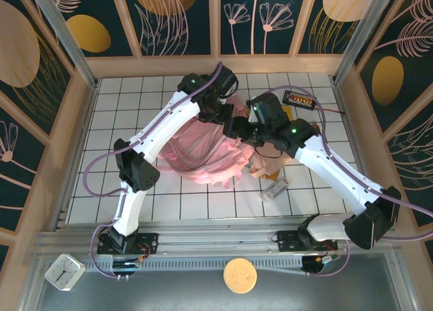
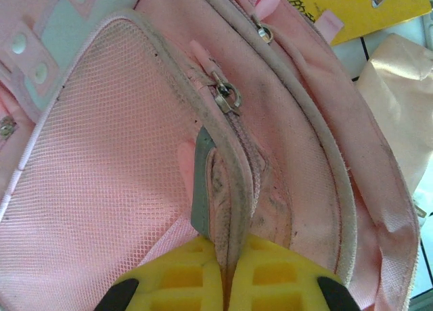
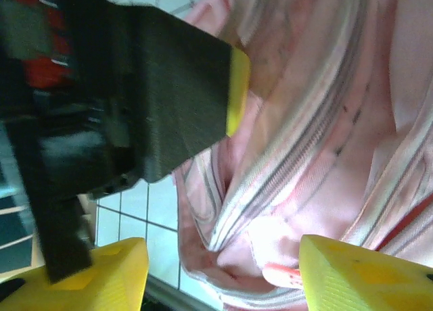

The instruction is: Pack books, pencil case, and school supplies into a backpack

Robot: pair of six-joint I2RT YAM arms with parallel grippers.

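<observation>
My left gripper (image 2: pixel 226 260) is pressed together, pinching the zipper rim of the backpack (image 2: pixel 101 155). Its wrist view gives the yellow book (image 2: pixel 358 7) ahead of the fingers and to their right, with the pencil case (image 2: pixel 396 88) just beside the bag. The top view adds the whitish block (image 1: pixel 275 189), lying apart, nearer the bases than my right gripper (image 3: pixel 223 270). That gripper stands spread, pink fabric between its fingers, clamping nothing I can see.

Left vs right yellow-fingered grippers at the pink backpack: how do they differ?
Left gripper is shut; right gripper is open, fingers wide apart. Left pinches an edge of the soft pink fabric backpack; right holds nothing, backpack fabric beyond its gap. Both have yellow fingers.
</observation>
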